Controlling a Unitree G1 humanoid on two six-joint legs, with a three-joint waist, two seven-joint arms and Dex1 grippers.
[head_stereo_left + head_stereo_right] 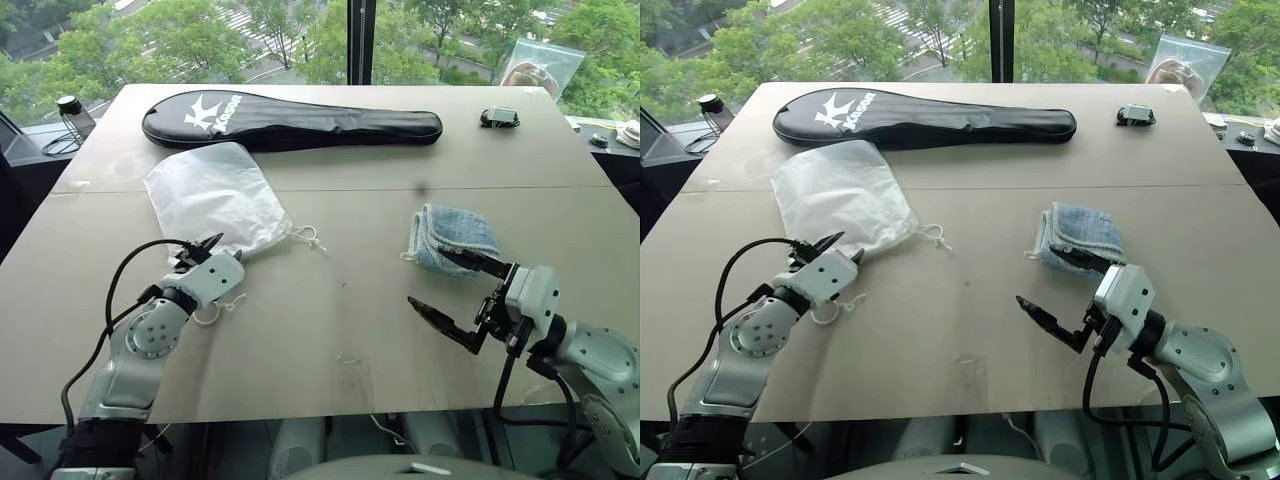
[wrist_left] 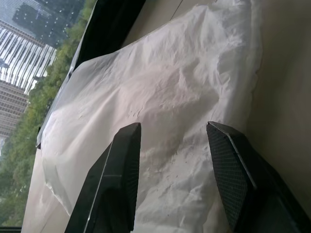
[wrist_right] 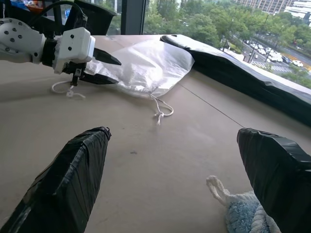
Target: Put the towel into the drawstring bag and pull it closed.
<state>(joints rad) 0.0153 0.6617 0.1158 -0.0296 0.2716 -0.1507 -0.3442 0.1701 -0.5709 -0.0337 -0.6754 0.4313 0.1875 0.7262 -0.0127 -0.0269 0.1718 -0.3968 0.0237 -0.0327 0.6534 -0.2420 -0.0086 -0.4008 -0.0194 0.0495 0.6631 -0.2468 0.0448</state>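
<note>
Clearly the towel (image 1: 455,238), mid-right, is soft: pinch its folded edge with your spread right gripper (image 1: 450,292); left gripper (image 1: 208,250) gapes over the flimsy drawstring bag (image 1: 215,195).

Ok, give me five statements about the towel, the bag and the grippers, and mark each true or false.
1. The towel is inside the bag. False: it lies on the table, apart from the bag.
2. The right gripper is open, with nothing between its fingers. True.
3. The bag's mouth, with its cord, is pulled shut. True: it is gathered, though the towel is not in.
4. The left gripper is at the towel. False: it is at the bag's gathered end, its fingers open over the bag.
5. The black case lies on the bag. False: it lies beyond the bag, toward the window.
</note>
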